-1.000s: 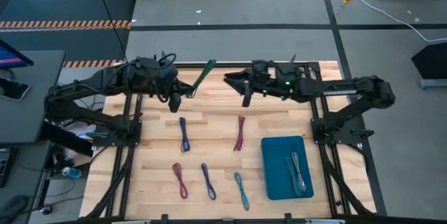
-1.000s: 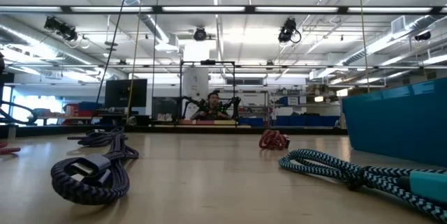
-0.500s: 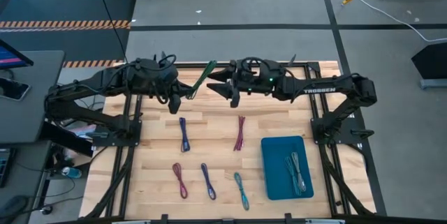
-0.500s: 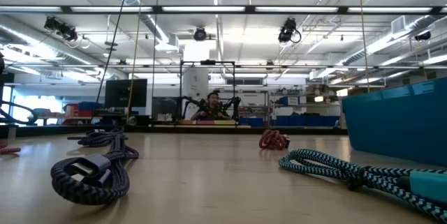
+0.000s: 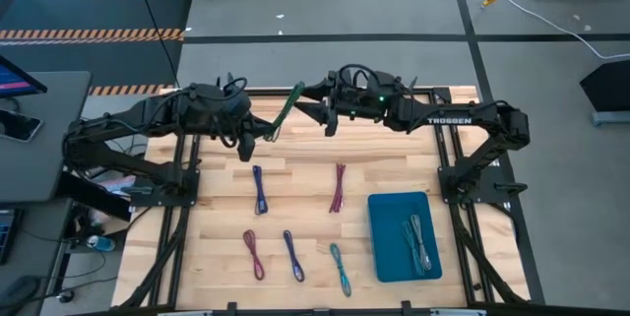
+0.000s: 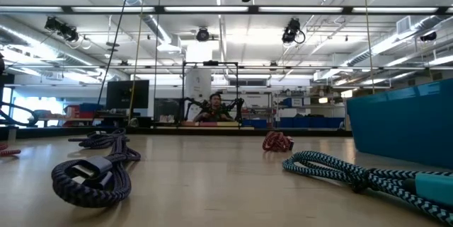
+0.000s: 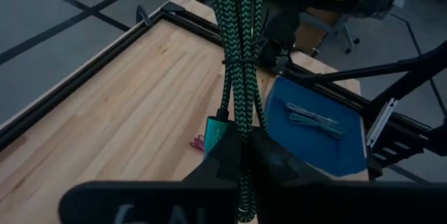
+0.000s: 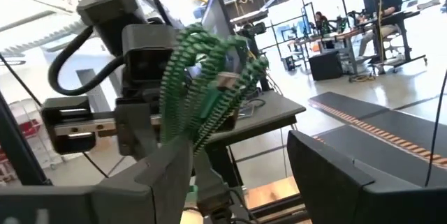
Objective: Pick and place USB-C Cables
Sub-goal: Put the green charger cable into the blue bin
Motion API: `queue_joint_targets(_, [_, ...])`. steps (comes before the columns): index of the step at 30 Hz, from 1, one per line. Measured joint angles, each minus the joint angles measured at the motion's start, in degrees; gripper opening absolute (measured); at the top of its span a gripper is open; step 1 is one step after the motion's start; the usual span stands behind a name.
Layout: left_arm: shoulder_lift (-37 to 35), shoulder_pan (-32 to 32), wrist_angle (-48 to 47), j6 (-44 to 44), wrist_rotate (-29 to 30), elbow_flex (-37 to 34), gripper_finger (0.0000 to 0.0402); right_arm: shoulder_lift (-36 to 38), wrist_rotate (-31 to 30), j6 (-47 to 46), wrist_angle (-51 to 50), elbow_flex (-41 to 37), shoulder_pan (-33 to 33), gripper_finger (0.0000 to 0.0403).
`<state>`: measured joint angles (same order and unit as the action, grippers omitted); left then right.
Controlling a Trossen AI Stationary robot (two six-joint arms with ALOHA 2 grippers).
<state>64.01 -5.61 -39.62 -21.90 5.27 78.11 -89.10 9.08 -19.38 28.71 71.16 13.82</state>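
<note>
Green cable (image 5: 286, 110) hangs in closed left claw (image 5: 268, 135); right claw (image 5: 313, 111) gapes above wooden table (image 5: 295, 188).

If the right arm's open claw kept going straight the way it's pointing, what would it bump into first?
Most likely the green cable that the left gripper holds up. The right gripper points at it with its jaws open, though the remaining gap is hard to judge.

Wooden table (image 5: 305, 173): five cable bundles (image 5: 259, 188), teal tray (image 5: 392, 247).
</note>
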Motion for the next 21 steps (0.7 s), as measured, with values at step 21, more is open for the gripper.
queue_joint_targets(21, [5.22, -0.53, 5.21, 1.64, -0.60, 0.00, 0.0013, 0.01, 11.98, -3.17, 5.23, 0.00, -3.72, 0.0236])
